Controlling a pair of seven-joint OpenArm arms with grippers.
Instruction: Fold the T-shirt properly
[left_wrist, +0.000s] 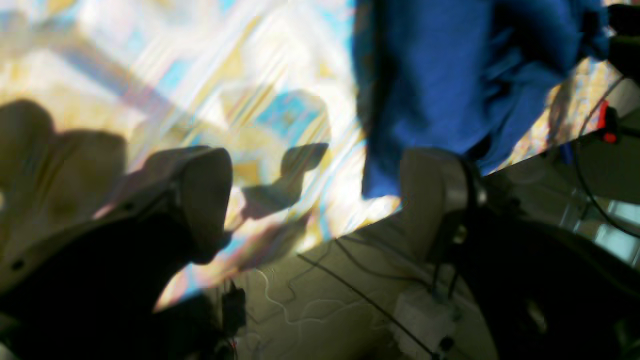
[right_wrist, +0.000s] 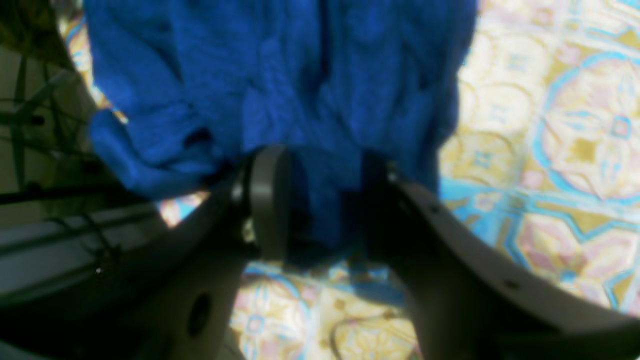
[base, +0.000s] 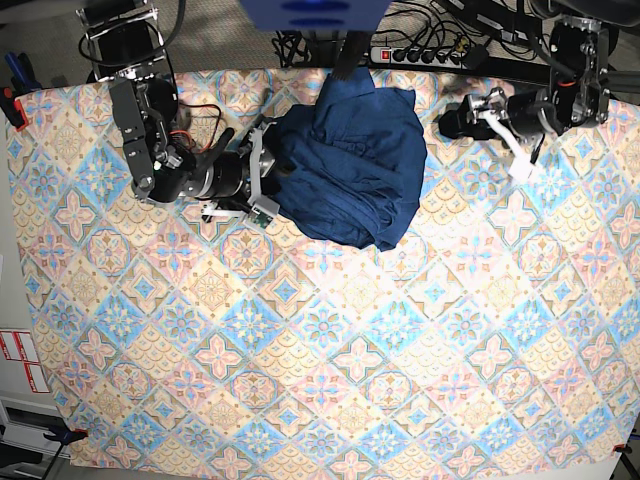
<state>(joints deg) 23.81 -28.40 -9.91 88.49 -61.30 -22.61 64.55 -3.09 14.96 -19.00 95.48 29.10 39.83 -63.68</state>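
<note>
The T-shirt (base: 350, 165) lies bunched in a dark blue heap at the back centre of the patterned tablecloth (base: 320, 340). My right gripper (base: 265, 175) is at the heap's left edge. In the right wrist view its fingers (right_wrist: 270, 200) stand apart, and a fold of the T-shirt (right_wrist: 280, 85) lies between them. My left gripper (base: 505, 135) hovers to the right of the heap, clear of it. The left wrist view shows the left gripper (left_wrist: 320, 200) wide open and empty, with the T-shirt (left_wrist: 450, 75) beyond it at the upper right.
A power strip (base: 420, 50) and tangled cables run along the back edge behind the shirt. The table's edge and a floor with cables (left_wrist: 350, 300) show below the left gripper. Red-and-white labels (base: 20, 360) sit off the cloth's left side.
</note>
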